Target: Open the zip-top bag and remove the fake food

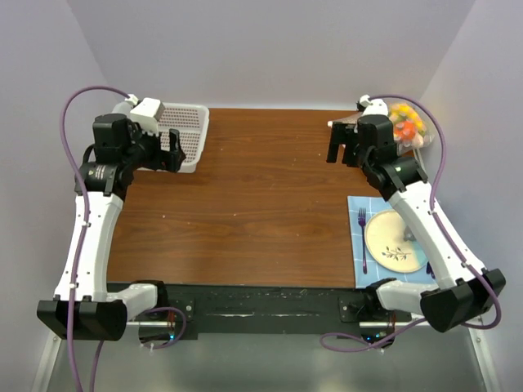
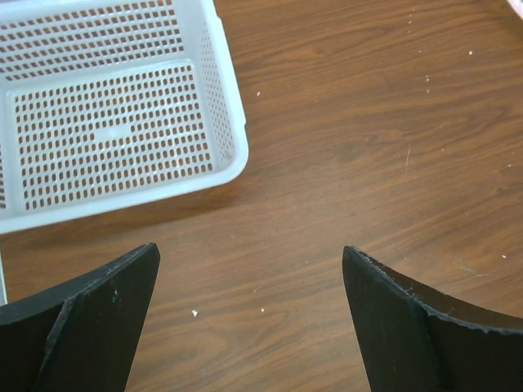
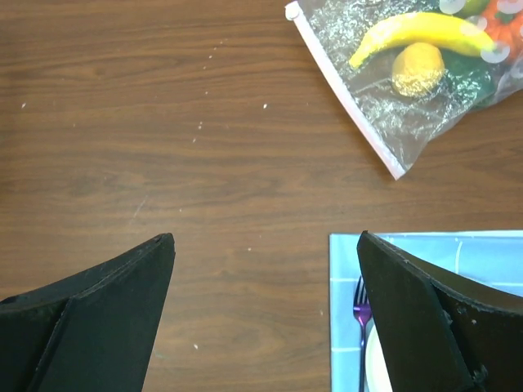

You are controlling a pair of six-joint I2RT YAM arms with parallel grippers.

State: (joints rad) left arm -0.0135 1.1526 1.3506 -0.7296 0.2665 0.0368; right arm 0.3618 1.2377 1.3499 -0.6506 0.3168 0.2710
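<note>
Right wrist view best shows zip-top bag (image 3: 384, 114), fake food (image 3: 421, 28) inside, 1 o'clock; left tool (image 2: 249, 247), right tool (image 3: 265, 237) spread wide, empty.

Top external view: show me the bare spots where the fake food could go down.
Widest free patch: the middle of the table, between the white basket on the left and the blue placemat on the right. Crowded: the right side, with zip-top bag, plate and fork.

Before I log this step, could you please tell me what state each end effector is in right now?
Left end effector: open, empty.
Right end effector: open, empty, not touching the bag.
</note>
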